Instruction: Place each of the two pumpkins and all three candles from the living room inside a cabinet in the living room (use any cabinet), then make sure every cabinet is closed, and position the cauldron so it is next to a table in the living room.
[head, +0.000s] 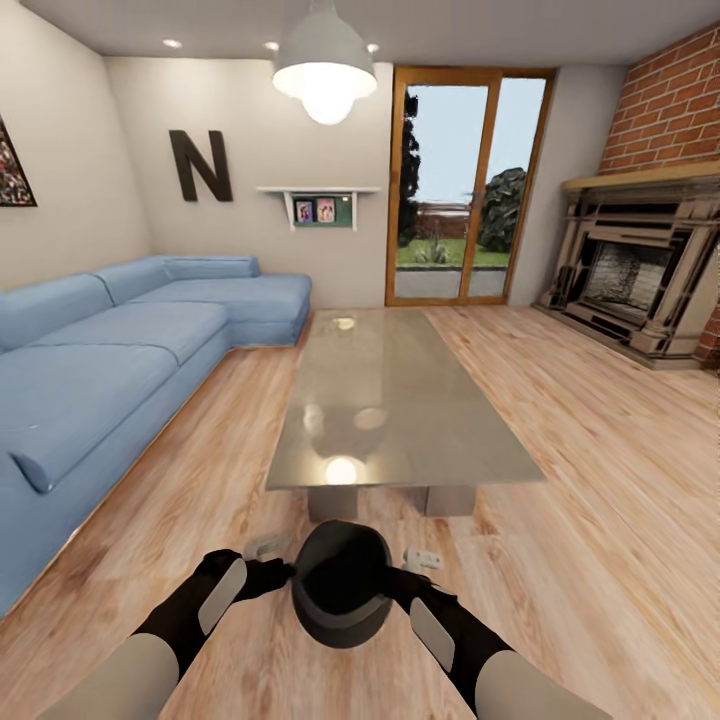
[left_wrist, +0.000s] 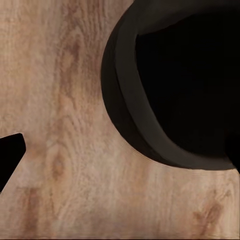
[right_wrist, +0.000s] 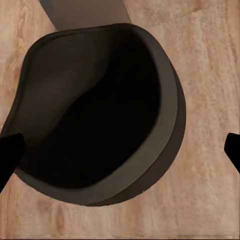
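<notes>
Room: blue sectional sofa (head: 110, 360) off beyond the left gripper, brick fireplace (head: 640, 270) far past the right one, wood floor (head: 600, 480) all round.
Table: grey glass-topped coffee table (head: 390, 400) dead ahead of both grippers, its near end just beyond them.
Cauldron: black cauldron (head: 342, 582) sits between the two grippers, mouth up, close to the table's near end; whether it rests on the floor or is lifted, I can't tell.
Left gripper: left gripper (head: 268, 562) at the pot's side, fingers spread, rim beside one fingertip.
Right gripper: right gripper (head: 415, 568) fingers apart, one inside the mouth, one outside the wall.
Progress: cauldron looks nearly placed; pumpkins, candles, cabinets can't be judged from here.
</notes>
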